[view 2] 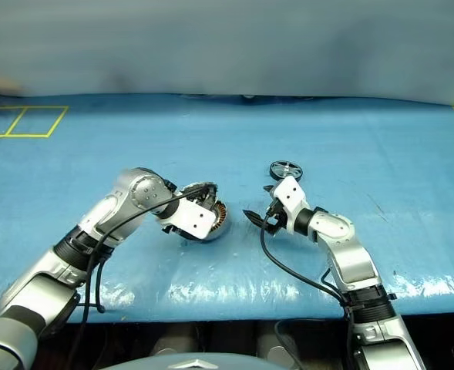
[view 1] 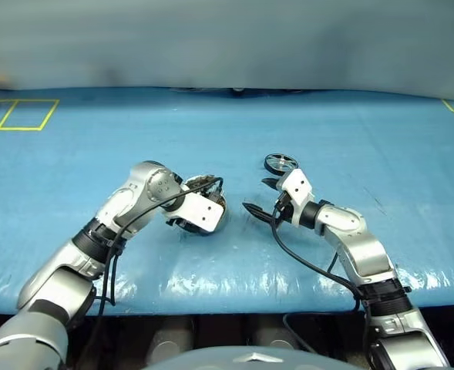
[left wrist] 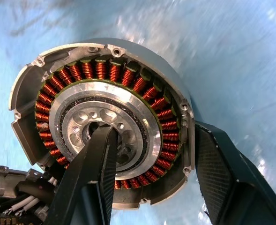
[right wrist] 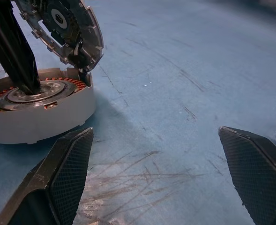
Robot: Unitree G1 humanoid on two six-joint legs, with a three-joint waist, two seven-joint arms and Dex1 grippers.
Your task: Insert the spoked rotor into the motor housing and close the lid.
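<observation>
Right claw (view 1: 259,206) hangs spread and empty, the spoked rotor (view 1: 280,163) just behind it on the tabletop (view 1: 365,146); left wrist view: left claw (left wrist: 175,164) pinches the motor housing (left wrist: 105,122) wall, lid (right wrist: 65,26) raised

Scuffed blue table covering (view 1: 211,139), yellow tape squares (view 1: 18,114) at its far left corner.

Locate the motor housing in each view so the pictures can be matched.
Left eye view: motor housing, left of centre, under the left gripper.
Right eye view: left of centre.
Left wrist view: centre, one finger in its hub.
Right wrist view: beside the raised lid.
Shared landmark: copper windings.
</observation>
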